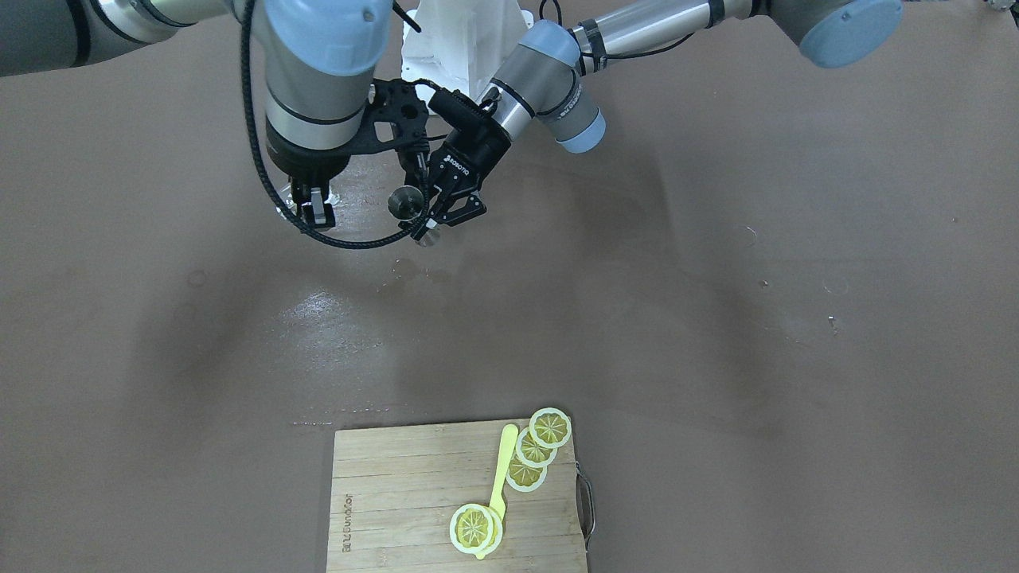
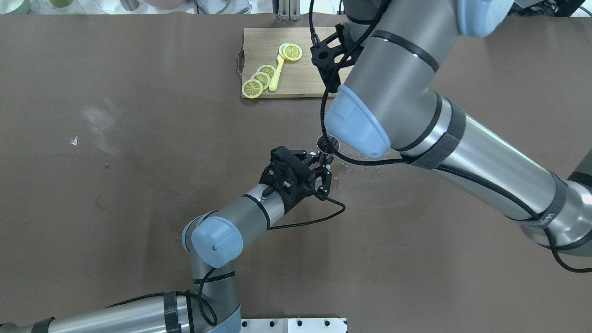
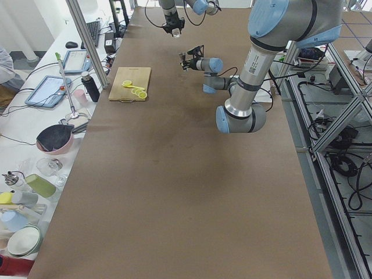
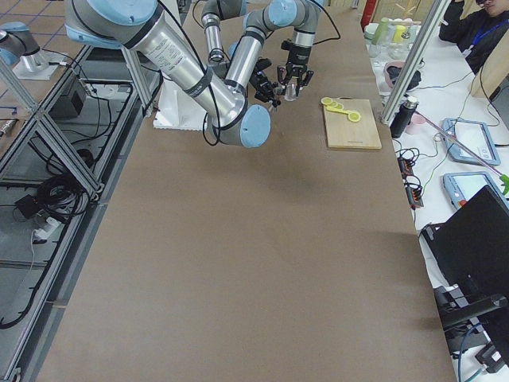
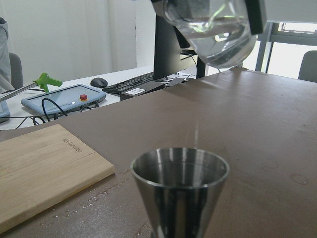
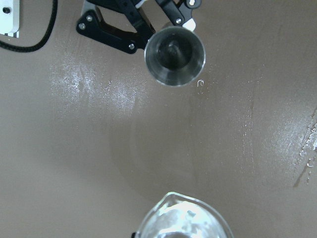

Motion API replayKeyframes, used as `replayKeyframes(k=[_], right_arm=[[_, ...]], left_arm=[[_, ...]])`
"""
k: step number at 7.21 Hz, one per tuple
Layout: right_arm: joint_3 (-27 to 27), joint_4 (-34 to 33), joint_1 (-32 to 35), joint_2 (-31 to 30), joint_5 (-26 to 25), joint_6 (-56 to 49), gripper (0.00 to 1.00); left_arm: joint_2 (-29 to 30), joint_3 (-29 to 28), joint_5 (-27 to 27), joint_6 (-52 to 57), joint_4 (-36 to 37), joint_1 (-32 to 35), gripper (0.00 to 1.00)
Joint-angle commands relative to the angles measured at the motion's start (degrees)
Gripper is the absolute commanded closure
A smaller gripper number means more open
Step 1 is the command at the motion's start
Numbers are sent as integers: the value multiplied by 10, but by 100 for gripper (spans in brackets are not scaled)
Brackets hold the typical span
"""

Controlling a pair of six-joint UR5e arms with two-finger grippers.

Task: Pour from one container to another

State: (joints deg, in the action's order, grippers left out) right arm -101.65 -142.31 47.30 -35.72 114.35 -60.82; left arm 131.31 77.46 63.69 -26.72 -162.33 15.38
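**Entry 1, nearest.** The jigger (image 5: 181, 186) is upright with its mouth open to the top. The left gripper (image 1: 436, 216) has its jaws closed about the jigger's waist. We cannot tell whether the foot rests on the table.

**Entry 2, above and just beyond.** The glass (image 5: 218, 29) is tilted and pinched between the closed jaws of the right gripper (image 1: 313, 208). We cannot make out how much liquid it holds.

**Risk.** In the right wrist view the glass (image 6: 183, 220) sits apart from the jigger's mouth (image 6: 174, 55), not over it. We judge that tipping further from here would send the stream past the narrow rim. A fast tilt could overfill so small a cup. A knock between the two grippers, which work close together, could shift the jigger in its grip.

**Entry 3, surface.** The table (image 1: 716, 358) is brown and matt, with a wet sheen and droplets near the jigger, so a slippery surface is likely. Well apart is a cutting board (image 1: 382, 509) bearing lemon slices (image 1: 549, 428) and a yellow spoon (image 1: 501, 469).

**Entry 4, room.** Beyond the table edge are a teach pendant (image 5: 64, 99), mouse (image 5: 99, 82), keyboard (image 5: 138, 85) and monitor (image 5: 168, 49). A splash that carried that far would land on electronics.
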Motion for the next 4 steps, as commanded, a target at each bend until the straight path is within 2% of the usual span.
replayKeyframes(k=[1, 2, 4], right_arm=[[-101, 0, 39, -66, 31, 0, 100], [-133, 2, 64, -93, 54, 0, 100], [-186, 47, 118, -153, 103, -2, 100]], left_arm=[[0, 1, 0, 0, 0, 0, 100], [-1, 0, 0, 0, 0, 0, 100], [-9, 0, 0, 2, 1, 7, 100]])
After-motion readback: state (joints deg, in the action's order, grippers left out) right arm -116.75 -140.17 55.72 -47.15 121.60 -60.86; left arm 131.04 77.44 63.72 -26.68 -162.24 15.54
